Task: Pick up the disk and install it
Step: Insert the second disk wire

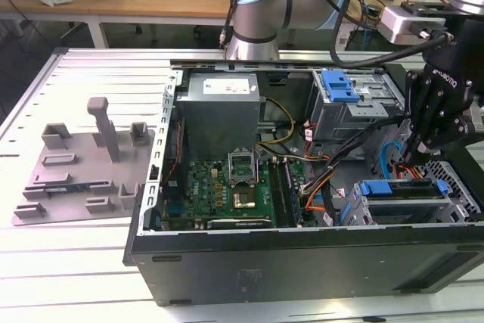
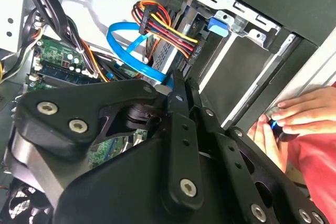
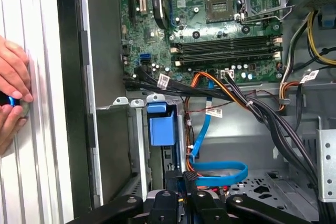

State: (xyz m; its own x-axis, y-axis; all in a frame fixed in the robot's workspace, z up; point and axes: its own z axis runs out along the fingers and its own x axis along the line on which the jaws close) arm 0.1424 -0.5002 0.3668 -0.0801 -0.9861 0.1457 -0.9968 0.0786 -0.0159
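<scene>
Exterior view first: the open computer case (image 1: 227,251) lies on its side on the tabletop (image 1: 91,262). My tool (image 1: 420,150) reaches down into the case at the exterior view's right. It hangs just above the far edge of the disk (image 1: 401,189). The disk stands on edge in the lower drive cage (image 1: 454,206), framed by its blue rail. Its long axis runs across the case, and its thick blue end faces the motherboard (image 1: 227,187). I judge that it is in the bay but perhaps not fully seated. To do this step well I should push straight along that axis. I should also stay clear of the orange and blue cables beside the cage.

Second wrist view: my tool (image 2: 178,85) points toward the blue data cable (image 2: 123,43) and the bundle of coloured wires (image 2: 163,22). It is nearly closed, and I cannot tell whether it is pinching anything. A person's hand (image 2: 302,114) rests outside the case wall, so I should move slowly.

First wrist view: my tool (image 3: 184,184) sits at the near end of the disk (image 3: 161,124). The disk's blue end block lies ahead of it, toward the motherboard (image 3: 220,19). The blue cable (image 3: 220,174) loops just beside the tool, close enough to snag. The hand (image 3: 13,93) is on the tabletop (image 3: 47,156) outside the case.
</scene>
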